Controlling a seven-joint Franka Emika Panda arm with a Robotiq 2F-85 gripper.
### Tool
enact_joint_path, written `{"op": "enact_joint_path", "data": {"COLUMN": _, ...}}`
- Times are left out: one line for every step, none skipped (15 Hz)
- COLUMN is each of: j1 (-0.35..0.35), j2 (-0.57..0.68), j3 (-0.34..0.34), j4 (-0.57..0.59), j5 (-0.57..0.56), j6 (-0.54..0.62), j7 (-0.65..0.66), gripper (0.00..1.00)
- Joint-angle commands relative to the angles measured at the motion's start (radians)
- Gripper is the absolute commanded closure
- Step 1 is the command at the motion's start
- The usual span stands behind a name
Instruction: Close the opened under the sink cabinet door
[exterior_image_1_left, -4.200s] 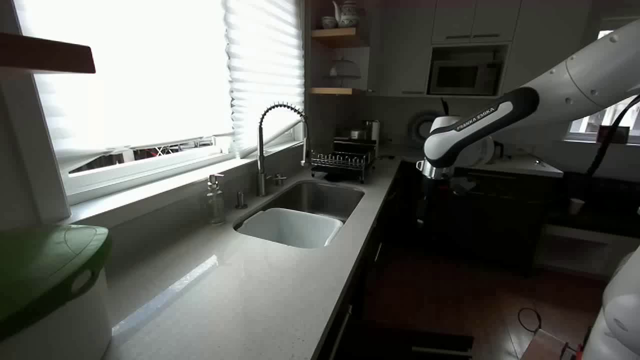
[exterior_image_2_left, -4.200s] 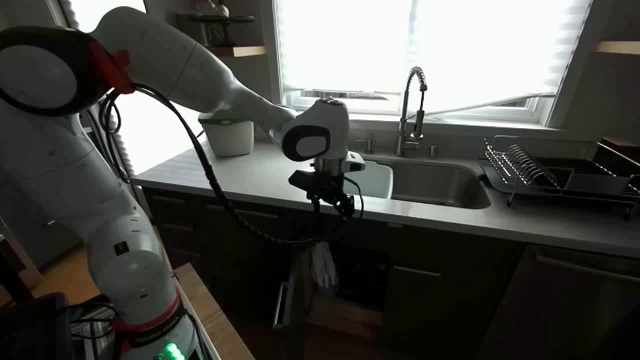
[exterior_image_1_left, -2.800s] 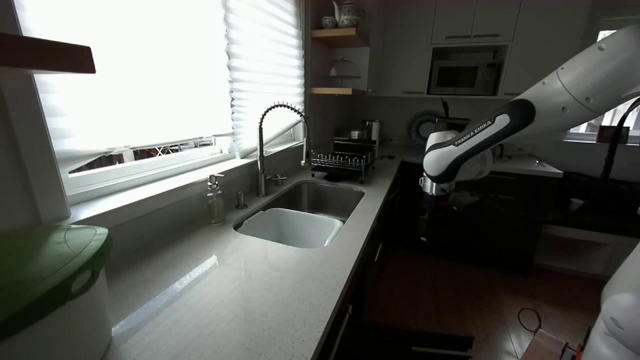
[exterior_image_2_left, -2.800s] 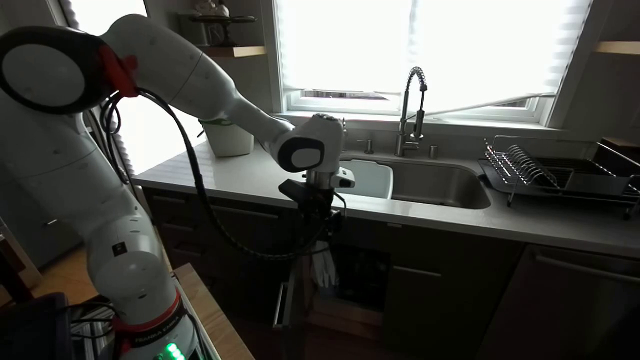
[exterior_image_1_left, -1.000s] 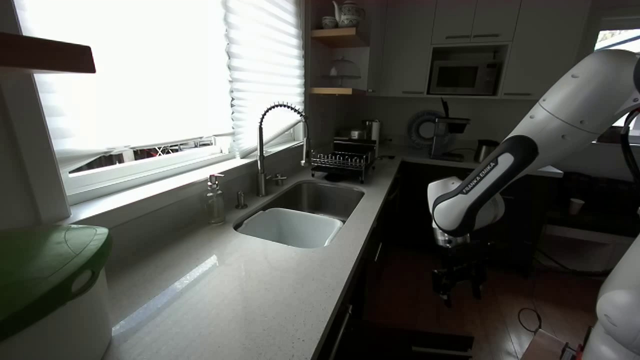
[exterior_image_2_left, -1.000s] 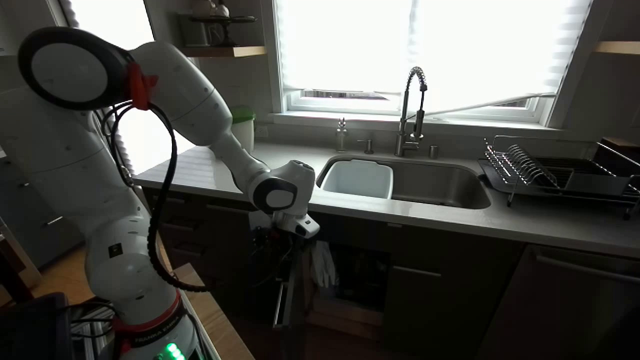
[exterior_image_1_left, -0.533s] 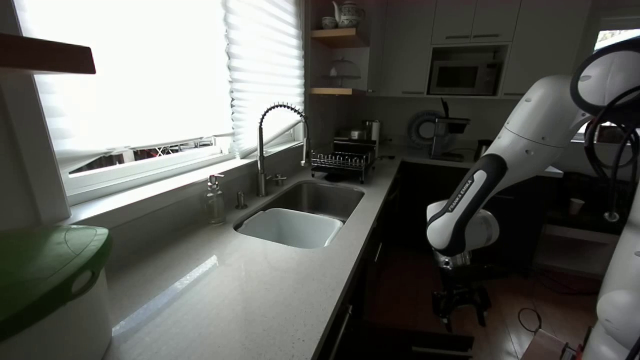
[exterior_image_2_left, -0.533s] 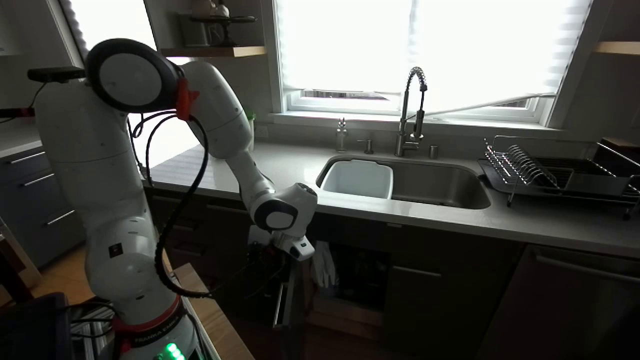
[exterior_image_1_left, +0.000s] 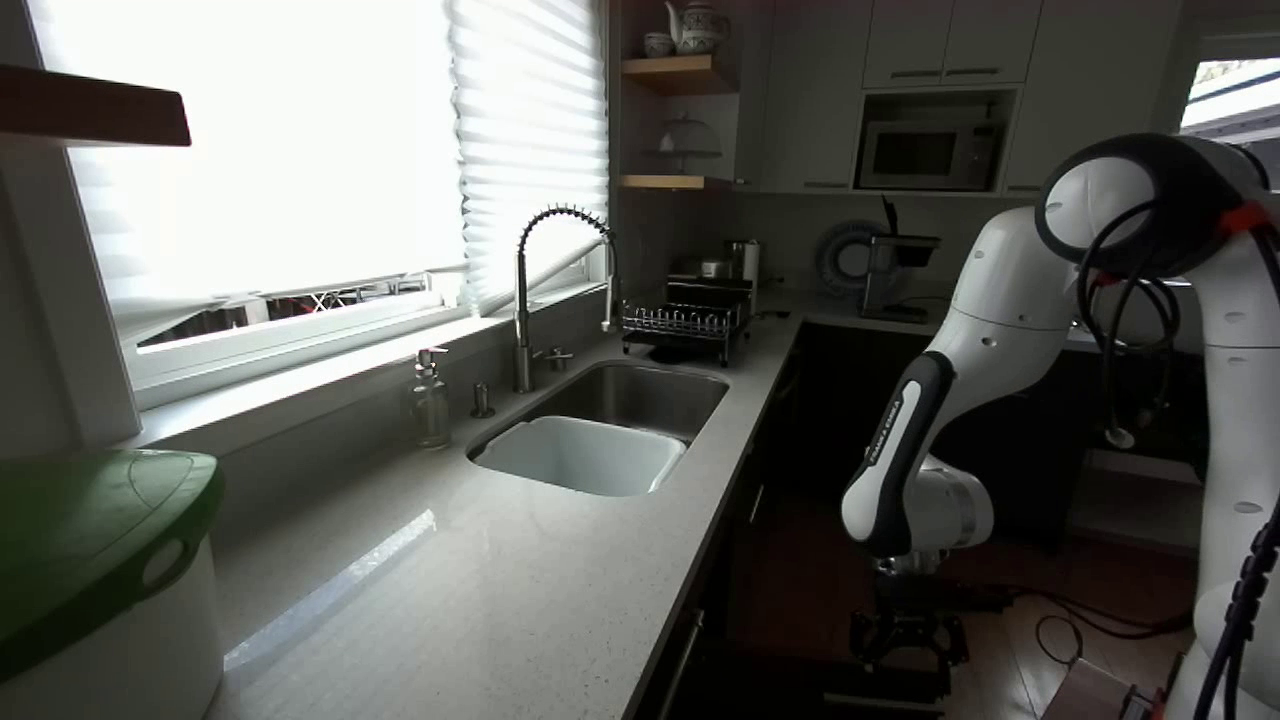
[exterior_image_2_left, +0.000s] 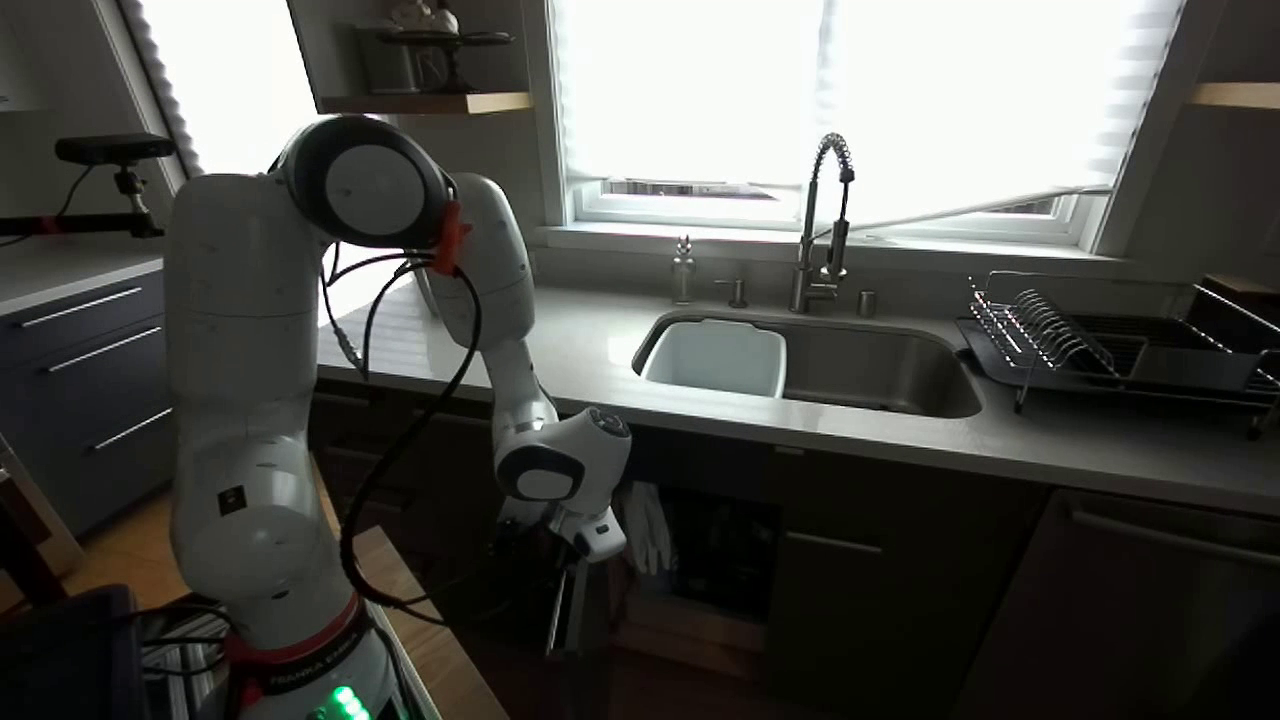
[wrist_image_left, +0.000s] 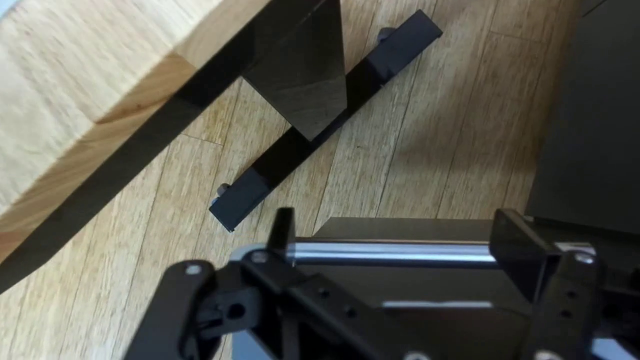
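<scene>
The dark cabinet door (exterior_image_2_left: 590, 625) under the sink (exterior_image_2_left: 880, 365) stands swung open, edge-on, with a metal bar handle (exterior_image_2_left: 558, 612) on its outer face. The sink also shows in an exterior view (exterior_image_1_left: 640, 390). My gripper (wrist_image_left: 392, 235) is open and empty above the door. In the wrist view its fingers lie at either end of a stretch of the shiny handle (wrist_image_left: 392, 253), with the dark panel (wrist_image_left: 405, 229) behind. Contact cannot be told. In the exterior views the gripper (exterior_image_1_left: 908, 660) is low, beside the door's handle side, and dark against shadow.
White gloves (exterior_image_2_left: 648, 530) hang inside the open cabinet. The counter edge (exterior_image_2_left: 720, 420) overhangs above. A wooden-topped stand (wrist_image_left: 90, 100) and a black foot bar (wrist_image_left: 325, 120) lie close by in the wrist view. A white tub (exterior_image_2_left: 715, 358) sits in the sink.
My gripper has come down from beside the counter edge to the door's handle side, turning as it went. The elbow has folded forward. The door has not visibly moved.
</scene>
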Motion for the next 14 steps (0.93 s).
{"op": "enact_joint_path", "data": {"j1": -0.023, "j2": 0.073, "j3": 0.054, "j4": 0.001, "j5": 0.120, "j6": 0.130, "j7": -0.094, "gripper": 0.00}}
{"op": "enact_joint_path", "data": {"j1": -0.028, "j2": 0.087, "j3": 0.066, "j4": 0.001, "j5": 0.134, "j6": 0.162, "j7": -0.112, "gripper": 0.00}}
{"op": "enact_joint_path", "data": {"j1": -0.031, "j2": 0.099, "j3": 0.075, "j4": 0.001, "j5": 0.140, "j6": 0.203, "j7": -0.126, "gripper": 0.00}}
{"op": "enact_joint_path", "data": {"j1": -0.033, "j2": 0.110, "j3": 0.082, "j4": 0.002, "j5": 0.138, "j6": 0.243, "j7": -0.133, "gripper": 0.00}}
{"op": "enact_joint_path", "data": {"j1": -0.031, "j2": 0.122, "j3": 0.083, "j4": 0.001, "j5": 0.126, "j6": 0.290, "j7": -0.133, "gripper": 0.00}}
{"op": "enact_joint_path", "data": {"j1": -0.032, "j2": 0.134, "j3": 0.089, "j4": 0.001, "j5": 0.130, "j6": 0.327, "j7": -0.145, "gripper": 0.00}}
{"op": "enact_joint_path", "data": {"j1": -0.032, "j2": 0.146, "j3": 0.092, "j4": 0.001, "j5": 0.123, "j6": 0.367, "j7": -0.150, "gripper": 0.00}}
{"op": "enact_joint_path", "data": {"j1": -0.039, "j2": 0.158, "j3": 0.102, "j4": 0.001, "j5": 0.122, "j6": 0.401, "j7": -0.157, "gripper": 0.00}}
{"op": "enact_joint_path", "data": {"j1": -0.044, "j2": 0.170, "j3": 0.111, "j4": 0.000, "j5": 0.120, "j6": 0.440, "j7": -0.160, "gripper": 0.00}}
{"op": "enact_joint_path", "data": {"j1": -0.045, "j2": 0.183, "j3": 0.118, "j4": 0.000, "j5": 0.115, "j6": 0.481, "j7": -0.162, "gripper": 0.00}}
{"op": "enact_joint_path", "data": {"j1": -0.043, "j2": 0.193, "j3": 0.117, "j4": 0.000, "j5": 0.107, "j6": 0.513, "j7": -0.161, "gripper": 0.00}}
{"op": "enact_joint_path", "data": {"j1": -0.040, "j2": 0.207, "j3": 0.117, "j4": 0.000, "j5": 0.102, "j6": 0.560, "j7": -0.160, "gripper": 0.00}}
{"op": "enact_joint_path", "data": {"j1": -0.041, "j2": 0.217, "j3": 0.121, "j4": 0.000, "j5": 0.096, "j6": 0.604, "j7": -0.163, "gripper": 0.00}}
{"op": "enact_joint_path", "data": {"j1": -0.030, "j2": 0.231, "j3": 0.115, "j4": -0.001, "j5": 0.085, "j6": 0.657, "j7": -0.169, "gripper": 0.00}}
